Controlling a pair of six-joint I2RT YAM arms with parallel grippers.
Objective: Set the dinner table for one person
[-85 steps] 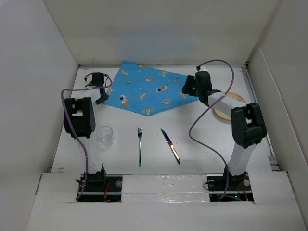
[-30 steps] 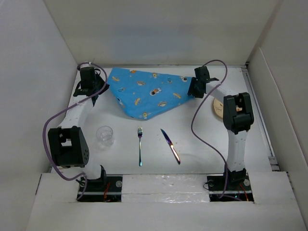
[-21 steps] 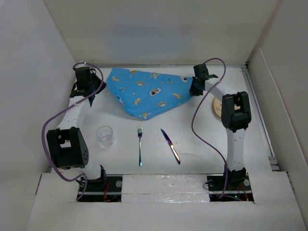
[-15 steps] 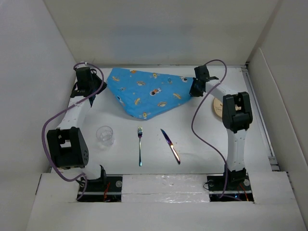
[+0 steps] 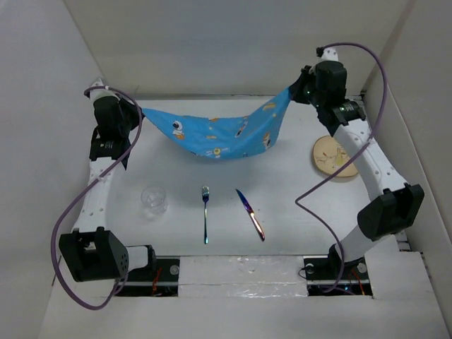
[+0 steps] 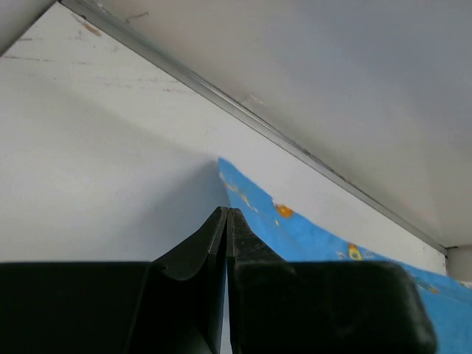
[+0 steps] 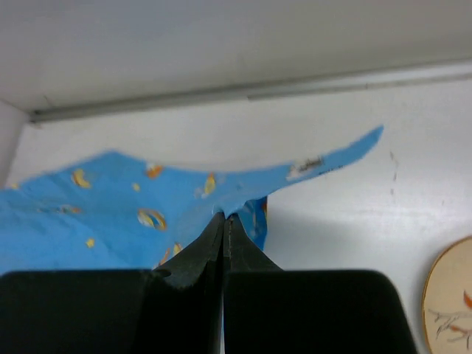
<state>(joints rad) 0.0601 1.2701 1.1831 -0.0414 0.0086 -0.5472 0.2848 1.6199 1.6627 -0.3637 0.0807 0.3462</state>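
A blue patterned placemat (image 5: 219,133) hangs stretched and sagging between my two grippers above the far part of the white dinner table (image 5: 296,205). My left gripper (image 5: 135,111) is shut on its left corner. In the left wrist view, the cloth (image 6: 295,230) runs off to the right of the shut left gripper (image 6: 227,211). My right gripper (image 5: 296,90) is shut on the right corner. The right wrist view shows the right gripper (image 7: 224,216) pinching the blue edge (image 7: 147,206).
On the table nearer the arm bases lie a clear glass (image 5: 154,200), a fork (image 5: 205,213) and a knife (image 5: 250,214). A round wooden plate (image 5: 334,157) sits at the right, also seen in the right wrist view as the plate (image 7: 451,306). White walls enclose the table.
My right gripper has shut on the placemat's right corner. Both arms have risen and spread apart, lifting the placemat off the table so it hangs between them.
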